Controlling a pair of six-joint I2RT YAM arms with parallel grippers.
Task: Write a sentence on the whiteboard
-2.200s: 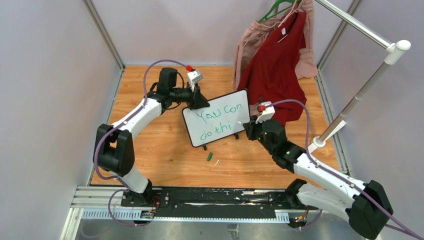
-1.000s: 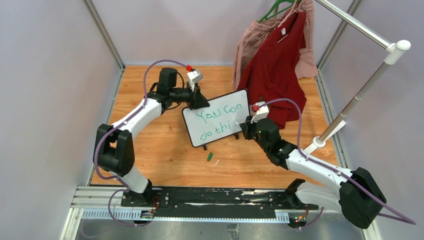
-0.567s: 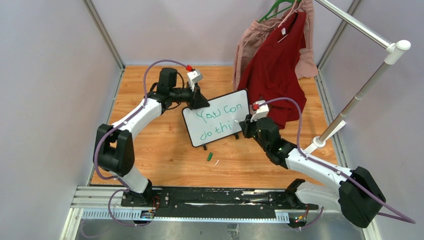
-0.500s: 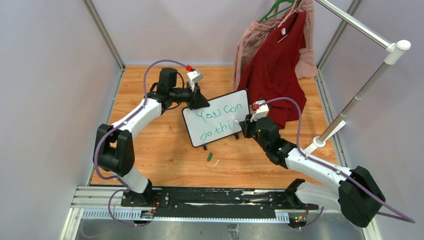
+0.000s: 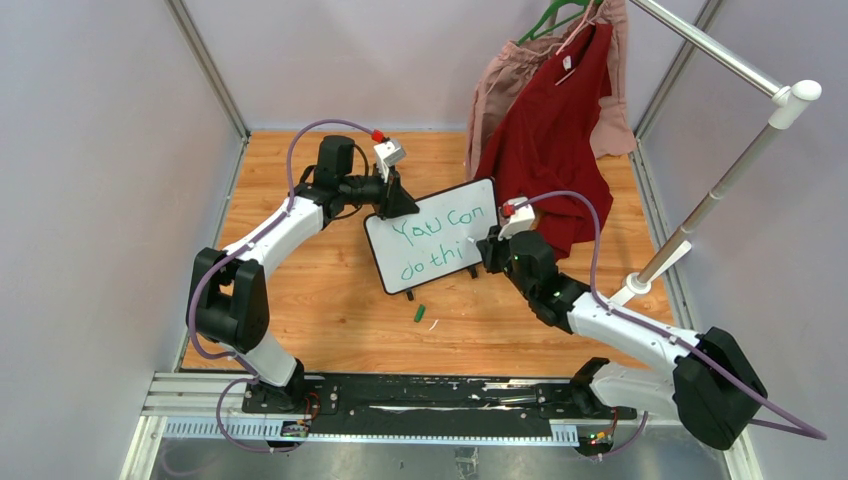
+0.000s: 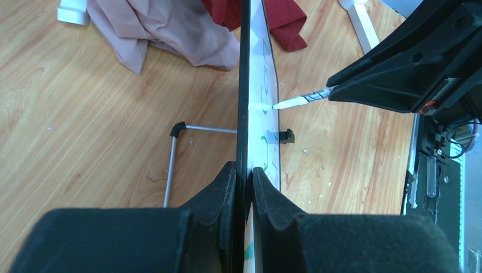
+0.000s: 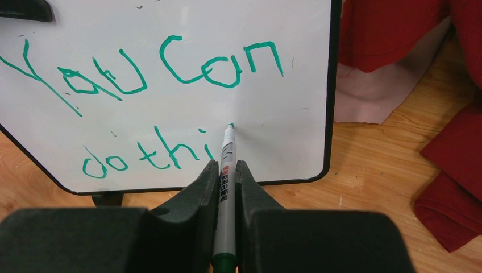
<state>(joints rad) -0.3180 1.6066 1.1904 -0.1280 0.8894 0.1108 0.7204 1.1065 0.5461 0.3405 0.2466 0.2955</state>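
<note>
Right gripper [image 7: 226,168]: nearly shut, pinches a slim white marker [image 7: 227,145], green tip against the small glossy white black-framed whiteboard [image 7: 284,114] filling the frame's upper left, just after green handwritten lettering [image 7: 182,81] "do thi", probably to add "s". Left gripper [image 6: 244,170]: clamps the board's edge, lower centre, steadying it upright.

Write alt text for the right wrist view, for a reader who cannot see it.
The right end effector holds a marker with its green tip on the whiteboard, just after the unfinished green sentence "You can do thi". Red cloth lies on the wooden table.
</note>
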